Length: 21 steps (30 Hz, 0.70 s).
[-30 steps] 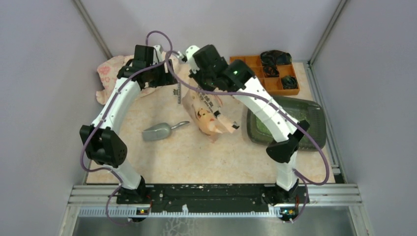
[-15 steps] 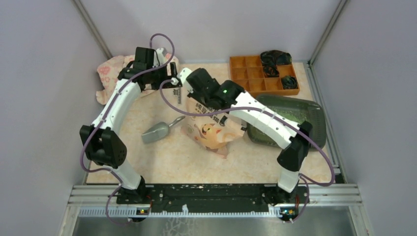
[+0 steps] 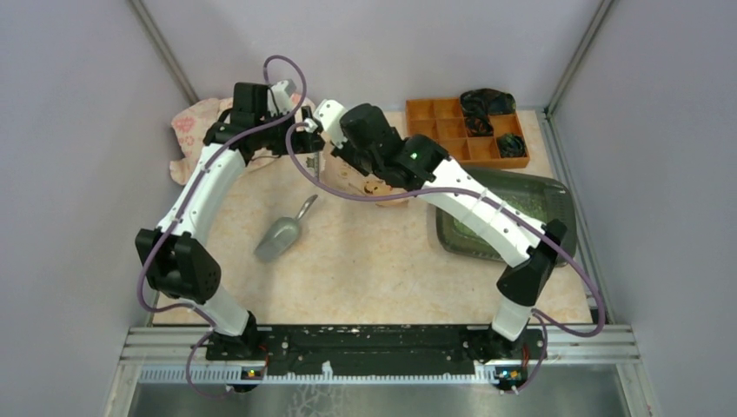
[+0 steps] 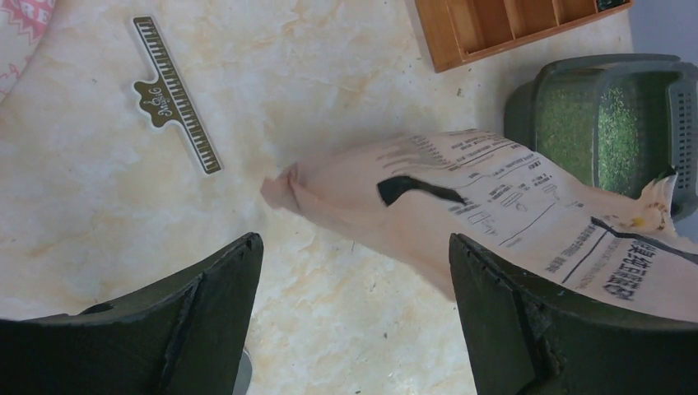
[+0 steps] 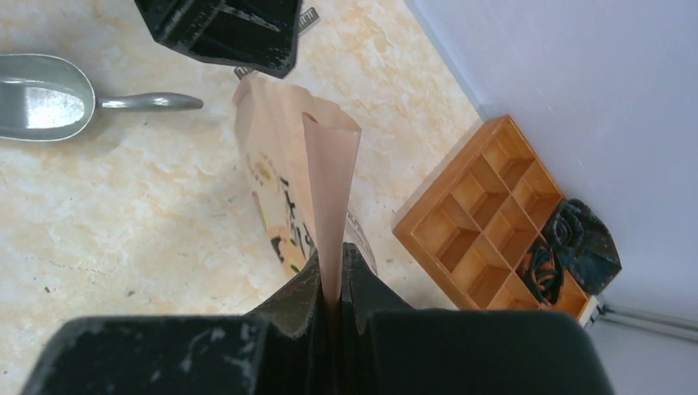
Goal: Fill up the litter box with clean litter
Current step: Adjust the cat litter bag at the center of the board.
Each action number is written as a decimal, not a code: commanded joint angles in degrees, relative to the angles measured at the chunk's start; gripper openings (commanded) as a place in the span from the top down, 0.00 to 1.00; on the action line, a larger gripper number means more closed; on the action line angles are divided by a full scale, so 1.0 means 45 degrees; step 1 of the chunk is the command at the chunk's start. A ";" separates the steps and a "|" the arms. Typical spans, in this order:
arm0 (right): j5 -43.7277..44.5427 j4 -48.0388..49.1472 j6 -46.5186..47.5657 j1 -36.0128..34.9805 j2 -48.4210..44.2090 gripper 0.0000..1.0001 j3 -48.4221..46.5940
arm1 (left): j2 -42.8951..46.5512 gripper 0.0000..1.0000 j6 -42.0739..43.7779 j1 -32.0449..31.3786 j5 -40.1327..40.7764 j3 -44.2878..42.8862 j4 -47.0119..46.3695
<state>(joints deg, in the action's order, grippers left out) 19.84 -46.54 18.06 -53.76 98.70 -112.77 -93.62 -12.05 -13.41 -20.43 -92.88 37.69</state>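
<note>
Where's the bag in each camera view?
Top external: bag at upper centre, mostly hidden under the right arm.
Left wrist: bag runs from centre to the right edge.
Right wrist: bag at centre, its folded top pinched in the right gripper.
Shared landmark: orange organiser, visible in all three.

Even, bright overhead light, soft shadows, sharp views; glare only inside the scoop [image 5: 45, 105].

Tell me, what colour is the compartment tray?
The tray is orange, clearest in the right wrist view.
</note>
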 commanded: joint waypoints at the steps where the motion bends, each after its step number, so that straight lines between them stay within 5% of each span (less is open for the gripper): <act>1: -0.0646 0.2126 0.0149 0.0070 0.0244 1.00 0.0426 | 0.0076 0.11 -0.0127 -0.0048 -0.0305 0.0414 -0.0500; 9: -0.1262 0.2804 -0.0367 0.0580 0.0882 1.00 0.0849 | -0.0151 0.11 -0.0871 -0.0048 -0.3179 0.1186 -0.1405; 18: 0.0425 0.2899 -0.0637 0.0683 0.0761 1.00 0.0563 | 0.0146 0.01 -0.3161 0.1316 -0.5167 0.2122 -0.1264; 21: -0.0719 0.2689 -0.0660 0.0804 0.0443 1.00 0.0423 | 0.0935 0.03 -0.2693 0.1475 -0.4762 0.2522 -0.1830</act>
<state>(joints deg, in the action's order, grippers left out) 17.56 -39.27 16.67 -51.16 104.62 -107.26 -94.19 -22.79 -8.03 -38.57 -83.72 32.53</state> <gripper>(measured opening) 0.037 0.980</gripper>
